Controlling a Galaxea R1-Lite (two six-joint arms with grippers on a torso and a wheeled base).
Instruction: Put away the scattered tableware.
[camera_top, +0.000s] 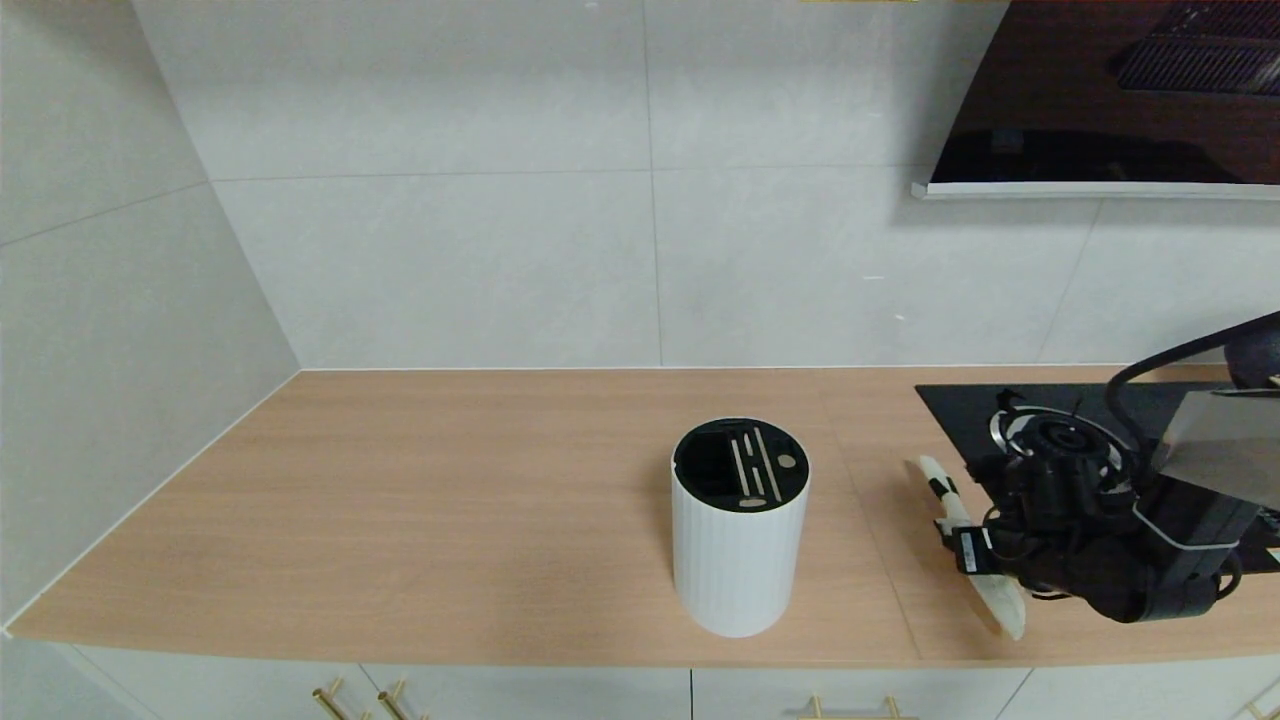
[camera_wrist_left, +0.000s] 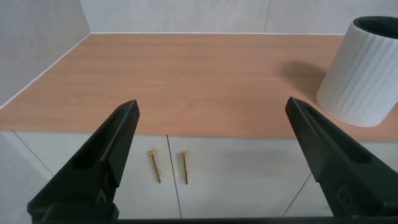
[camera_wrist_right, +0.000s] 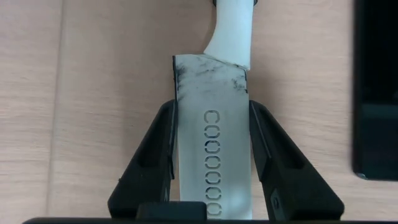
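Observation:
A knife (camera_top: 943, 492) with a white handle and a pale blade is held just above the wooden counter (camera_top: 450, 500), right of a white ribbed holder (camera_top: 740, 545) with a black slotted top. My right gripper (camera_top: 975, 552) holds the knife. The right wrist view shows the flat of the blade (camera_wrist_right: 214, 74), and the right gripper (camera_wrist_right: 211, 112) is shut on its two edges. My left gripper (camera_wrist_left: 211, 106) hangs open with nothing in it, in front of the counter's front edge. The holder (camera_wrist_left: 367, 68) stands beyond it to one side.
A black cooktop (camera_top: 950, 402) with a burner (camera_top: 1050, 435) is set into the counter just right of the knife. A dark range hood (camera_top: 1110, 100) hangs on the tiled wall above. Gold cabinet handles (camera_wrist_left: 154, 165) sit below the counter edge. Bare counter stretches left of the holder.

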